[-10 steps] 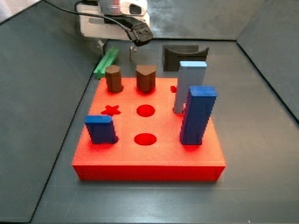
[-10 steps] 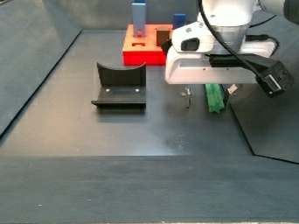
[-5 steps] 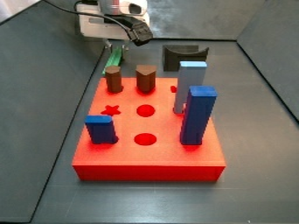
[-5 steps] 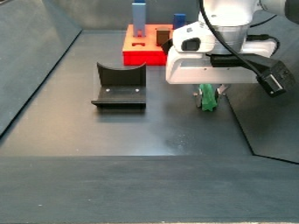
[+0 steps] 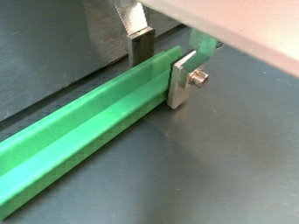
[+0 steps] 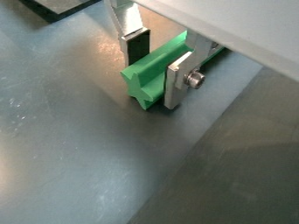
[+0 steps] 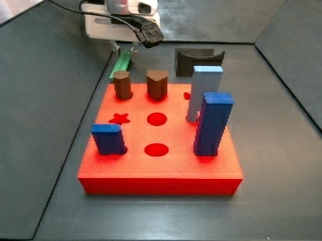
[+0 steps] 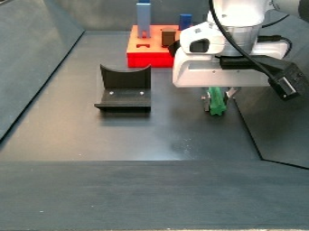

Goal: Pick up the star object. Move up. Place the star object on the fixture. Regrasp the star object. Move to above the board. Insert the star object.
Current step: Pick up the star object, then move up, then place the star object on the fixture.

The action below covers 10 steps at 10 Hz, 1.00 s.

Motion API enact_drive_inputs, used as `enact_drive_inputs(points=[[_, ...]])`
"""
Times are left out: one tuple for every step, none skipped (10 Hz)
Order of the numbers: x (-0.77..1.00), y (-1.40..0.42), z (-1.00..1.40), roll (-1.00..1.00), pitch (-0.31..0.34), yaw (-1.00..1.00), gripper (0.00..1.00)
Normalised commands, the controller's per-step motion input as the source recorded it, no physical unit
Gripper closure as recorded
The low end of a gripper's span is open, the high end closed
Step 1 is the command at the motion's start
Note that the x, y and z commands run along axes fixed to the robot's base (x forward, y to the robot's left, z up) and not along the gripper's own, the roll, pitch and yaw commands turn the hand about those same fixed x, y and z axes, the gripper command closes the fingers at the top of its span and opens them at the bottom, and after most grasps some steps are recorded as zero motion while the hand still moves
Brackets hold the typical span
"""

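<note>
Star: the green bar (image 5: 105, 122) lies low over the dark floor beside the board, one end showing its ridged star section (image 6: 149, 77) in a wrist view; in a side view only a short green stub (image 8: 215, 99) shows under the arm's white housing.
Gripper: the gripper (image 5: 160, 63) straddles the bar near one end, a silver finger (image 5: 183, 79) flat against one ridged side and the other finger (image 6: 136, 45) at the opposite side; the jaws look closed onto the bar, though whether they press firmly cannot be told.
Lift: judged not yet done; the bar sits at or just off the floor, and no clear gap beneath it can be made out in either wrist view.
Fixture: the dark notched block (image 8: 123, 88) (image 7: 197, 60) stands bare, well apart from the gripper in a side view; it shows again behind the board.
Board: the red slab (image 7: 161, 165) carries blue blocks (image 7: 213, 124) and brown pegs (image 7: 156, 85); a star-shaped hole (image 7: 119, 120) stands open near one edge.
Progress: the first step, the pick-up, appears under way, with the grasp apparently made.
Left: raising the bar, setting it on the fixture, regrasping, carrying it above the board, and inserting it.
</note>
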Motion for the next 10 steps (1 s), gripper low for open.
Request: enact_drive_inputs(points=[[0.0,0.0,0.0,0.0,0.0,0.0,1.0],[0.0,0.0,0.83,0.0,0.0,0.0,1.0],[0.03,-0.04,0.84,0.0,-0.009,-0.04,1.0],[0.01,-0.03,0.7,0.01,0.031,-0.05,1.0],[0.0,-0.01,0.62,0.03,0.047,-0.04,1.0],[-0.01,0.0,0.45,0.05,0.062,-0.04,1.0],[-0.01,0.0,0.32,0.07,0.063,-0.04,1.0],[0.0,0.0,1.0,0.0,0.0,0.0,1.0],[0.0,0.0,1.0,0.01,-0.001,0.0,1.0],[-0.01,0.0,1.0,0.04,0.012,-0.01,1.0]])
